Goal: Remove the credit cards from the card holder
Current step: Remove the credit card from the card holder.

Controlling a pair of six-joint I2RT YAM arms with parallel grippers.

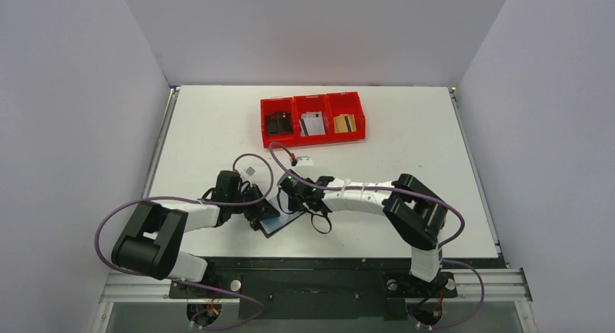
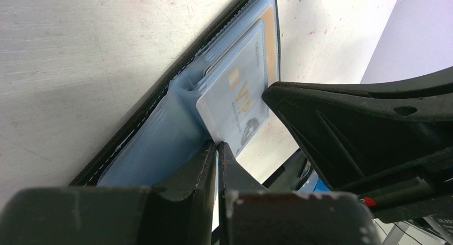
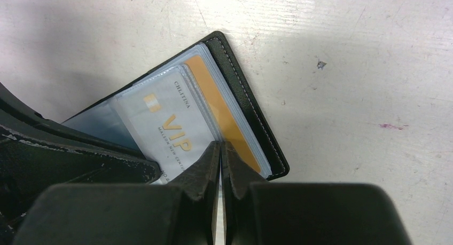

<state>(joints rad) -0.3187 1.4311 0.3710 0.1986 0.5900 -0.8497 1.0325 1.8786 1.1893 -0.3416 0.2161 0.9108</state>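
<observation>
Card holder [image 1: 281, 223] lies open on the bench [image 1: 413, 151] by the arm bases, clear sleeve up. Left jaws pressed together, tips at the sleeve's edge. Right jaws pressed together, tips at the white VIP card [image 3: 160, 122] in the sleeve, gold card [image 3: 227, 122] beneath. Can't tell if either pinches anything. Far back, red bins [image 1: 313, 140] hold loose cards [image 1: 344, 122].

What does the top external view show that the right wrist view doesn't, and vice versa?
Only top external: three red bins at the far side of the table, holding cards; the left arm and right arm whole. Only right wrist: the VIP print on the white-grey card, a gold card under it. Both: the open card holder on the table, right pincer shut at the white-grey card's edge.
</observation>
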